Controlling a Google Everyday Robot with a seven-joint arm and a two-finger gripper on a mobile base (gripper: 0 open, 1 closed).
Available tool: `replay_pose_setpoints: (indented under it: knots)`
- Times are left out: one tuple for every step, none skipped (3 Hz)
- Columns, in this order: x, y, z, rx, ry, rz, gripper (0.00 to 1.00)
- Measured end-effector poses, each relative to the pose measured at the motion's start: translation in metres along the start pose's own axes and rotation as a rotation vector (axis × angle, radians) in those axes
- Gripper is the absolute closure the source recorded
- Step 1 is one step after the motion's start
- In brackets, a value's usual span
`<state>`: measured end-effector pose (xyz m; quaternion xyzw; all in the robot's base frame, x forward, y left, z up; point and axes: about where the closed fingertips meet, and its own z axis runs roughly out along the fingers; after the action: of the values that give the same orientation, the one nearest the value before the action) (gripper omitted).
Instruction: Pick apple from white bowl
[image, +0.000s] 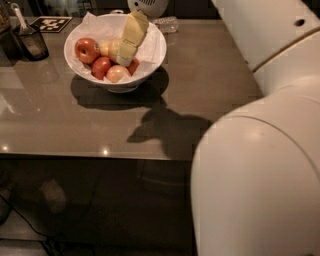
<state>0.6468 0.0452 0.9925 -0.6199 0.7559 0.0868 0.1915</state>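
The white bowl (150, 64) stands at the back left of the brown table, lined with crumpled white paper. It holds several apples: all-red ones (86, 49), a pinkish one (117, 73) and a small pale yellow one (104, 48). My gripper (126, 54), cream-coloured, reaches down from the upper right into the middle of the bowl. It partly covers the spot where the yellow-green apple lies. About half of that apple (114, 47) shows at the gripper's left edge. Whether the gripper touches it cannot be told.
A small dark container with a utensil (31, 41) stands left of the bowl, with a black-and-white marker tag (55, 23) behind it. A clear packet (167, 23) lies behind the bowl. My arm's large white body (260, 175) fills the right. The table's front edge (100, 156) runs across.
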Motion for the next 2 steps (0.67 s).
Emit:
replay_pose_setpoints:
  knots:
    - [-0.0581, -0.0293, 0.0379, 0.022, -0.069, -0.007, 0.00]
    - [-0.0627, -0.0325, 0.0416, 0.031, -0.082, -0.007, 0.00]
